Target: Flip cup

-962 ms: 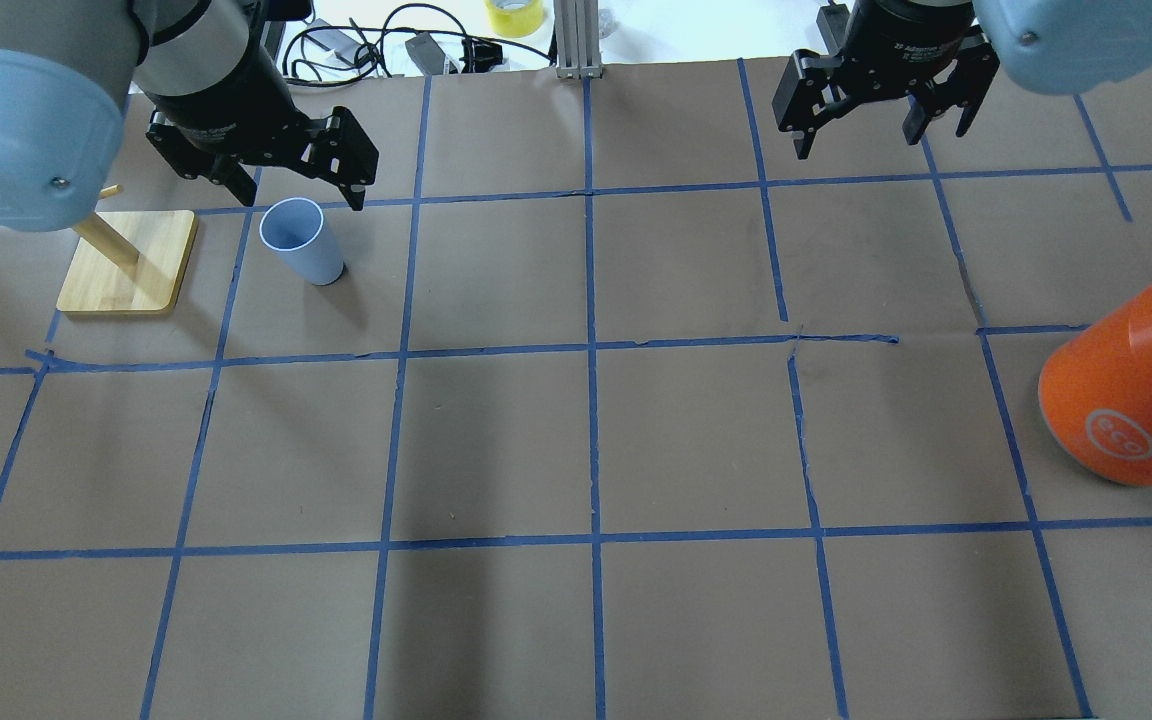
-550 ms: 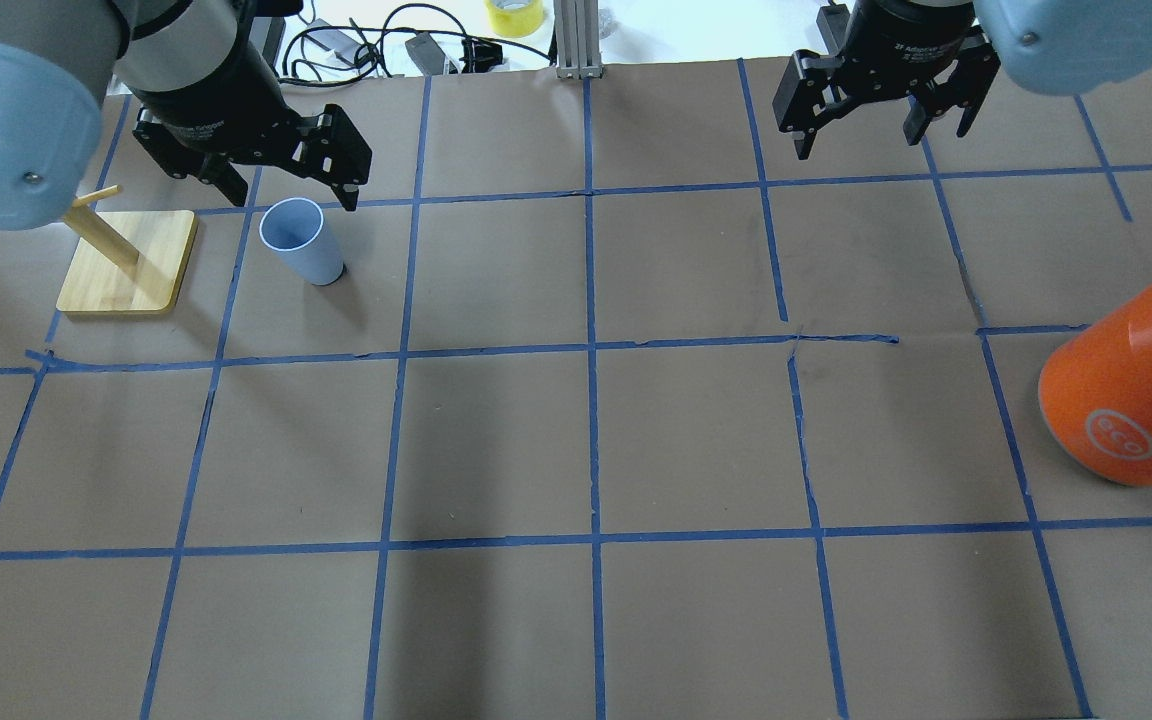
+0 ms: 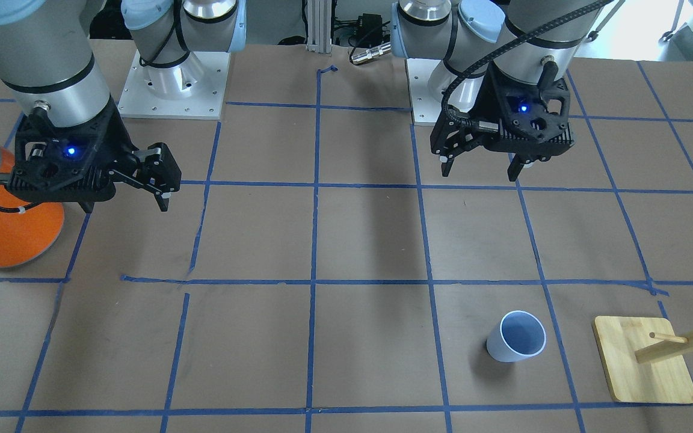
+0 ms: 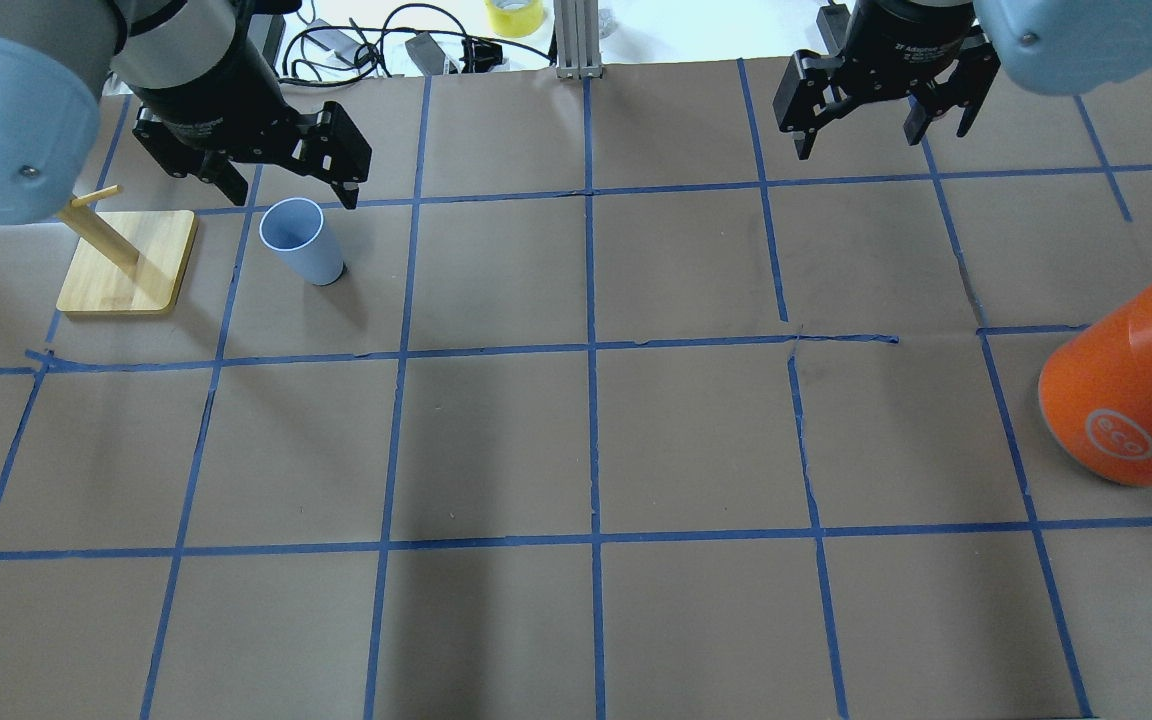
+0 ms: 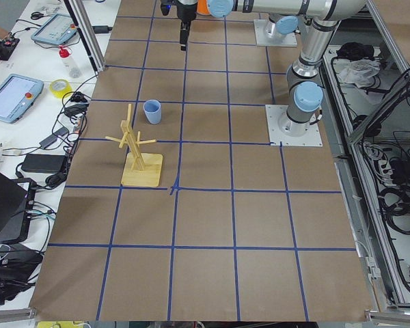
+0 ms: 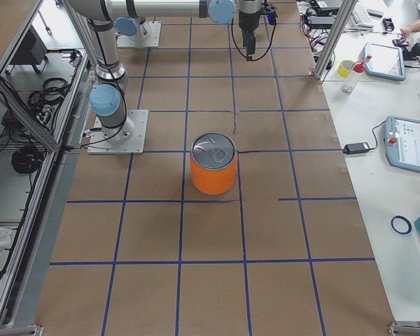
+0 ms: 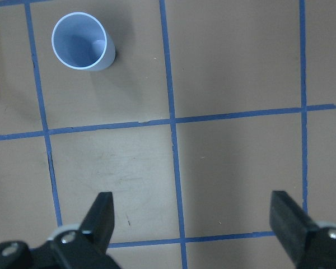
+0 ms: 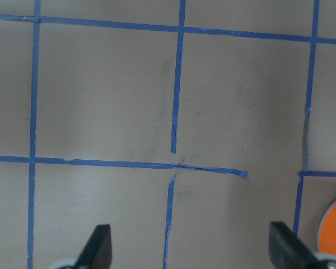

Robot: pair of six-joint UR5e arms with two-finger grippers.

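Small pale blue cup standing mouth up on brown paper table, near wooden peg stand, left gripper up in air, jaws wide apart, empty, right gripper same, beside big orange can

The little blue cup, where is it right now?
In the overhead view the cup stands mouth-up on the left side, just right of the wooden stand, with the open left gripper hovering near it, not touching.
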